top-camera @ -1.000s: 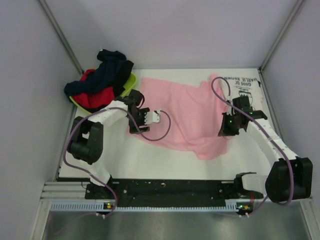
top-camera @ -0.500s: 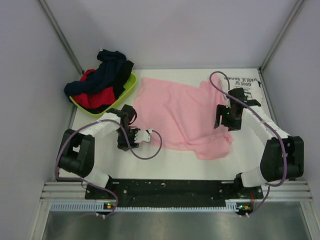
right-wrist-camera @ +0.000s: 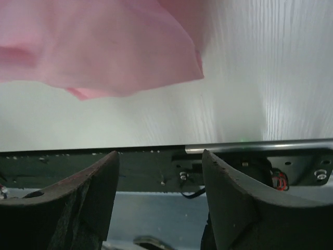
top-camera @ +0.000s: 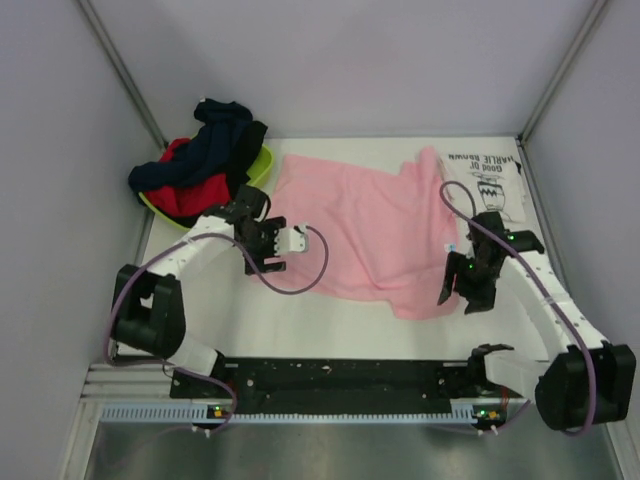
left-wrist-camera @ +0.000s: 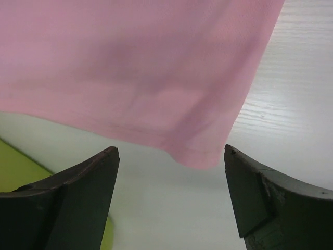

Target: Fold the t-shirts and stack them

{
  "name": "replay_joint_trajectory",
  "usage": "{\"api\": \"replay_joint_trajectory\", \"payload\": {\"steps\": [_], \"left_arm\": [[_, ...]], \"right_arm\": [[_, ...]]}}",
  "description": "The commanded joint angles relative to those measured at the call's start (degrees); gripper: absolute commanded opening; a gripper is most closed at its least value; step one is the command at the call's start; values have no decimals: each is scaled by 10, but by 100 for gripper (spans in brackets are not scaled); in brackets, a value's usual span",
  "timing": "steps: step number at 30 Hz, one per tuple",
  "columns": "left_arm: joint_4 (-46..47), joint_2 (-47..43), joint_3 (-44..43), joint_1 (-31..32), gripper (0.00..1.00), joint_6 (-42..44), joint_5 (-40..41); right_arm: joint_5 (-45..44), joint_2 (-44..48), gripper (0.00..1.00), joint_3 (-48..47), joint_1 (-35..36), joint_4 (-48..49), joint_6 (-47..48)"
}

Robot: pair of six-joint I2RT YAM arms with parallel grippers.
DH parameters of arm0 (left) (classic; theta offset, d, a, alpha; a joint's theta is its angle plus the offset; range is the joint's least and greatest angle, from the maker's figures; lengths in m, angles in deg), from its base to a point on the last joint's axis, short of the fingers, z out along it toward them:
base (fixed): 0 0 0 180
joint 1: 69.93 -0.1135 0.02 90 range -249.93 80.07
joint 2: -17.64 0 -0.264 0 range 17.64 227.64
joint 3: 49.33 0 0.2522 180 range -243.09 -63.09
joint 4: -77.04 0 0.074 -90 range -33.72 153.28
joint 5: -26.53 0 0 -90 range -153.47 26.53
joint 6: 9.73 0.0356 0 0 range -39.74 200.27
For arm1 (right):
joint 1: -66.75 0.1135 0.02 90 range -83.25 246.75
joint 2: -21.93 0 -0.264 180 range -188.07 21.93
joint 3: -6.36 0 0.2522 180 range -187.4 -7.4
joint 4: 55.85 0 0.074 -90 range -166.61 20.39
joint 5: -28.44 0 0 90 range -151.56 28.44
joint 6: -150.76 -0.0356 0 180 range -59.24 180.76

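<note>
Two t-shirts lie on a white bench. The pink t-shirt is spread open and rumpled in the middle of it. The white t-shirt, with black lettering and a cartoon print, lies flat at the far right corner of the pink t-shirt, and the two overlap slightly there. One lime-green basket sits just beyond the pink t-shirt's far left corner. It holds a heap of dark blue, black and red clothes that spills over its rim.

There are two robot arms, each ending in one tool.

The left tool hangs over the pink t-shirt's near left corner. In its wrist view, the two dark fingers stand wide apart with nothing between them. A hemmed corner of the pink t-shirt lies just ahead of the gap, and a sliver of green basket shows at the lower left. The tool appears to be clear of the cloth, though the overhead view is too coarse to be sure.

The right tool sits by the pink t-shirt's near right corner. Its fingers are also parted and grip nothing. In its wrist view, the pink corner lies above the gap, with bare bench and the dark frame at the bench's near edge below.
</note>
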Motion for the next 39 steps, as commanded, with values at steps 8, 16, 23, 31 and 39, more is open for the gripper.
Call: {"api": "replay_joint_trajectory", "payload": {"steps": [8, 16, 23, 31, 39], "left_arm": [[29, 70, 19, -2, 79, 71, -28], [12, 87, 21, -9, 46, 73, -42], [-1, 66, 21, -30, 0, 26, -41], [-62, -21, 54, -41, 0, -13, -38], [-245, -138, 83, -41, 0, -47, -68]], "right_arm": [[-88, -98, 71, 91, 4, 156, -71], [-41, -178, 46, 118, 5, 268, -68], [-36, -121, 0, 140, 5, 266, -72], [35, 4, 0, 92, 9, 136, -88], [91, 117, 0, 8, 107, -74, -122]]}}
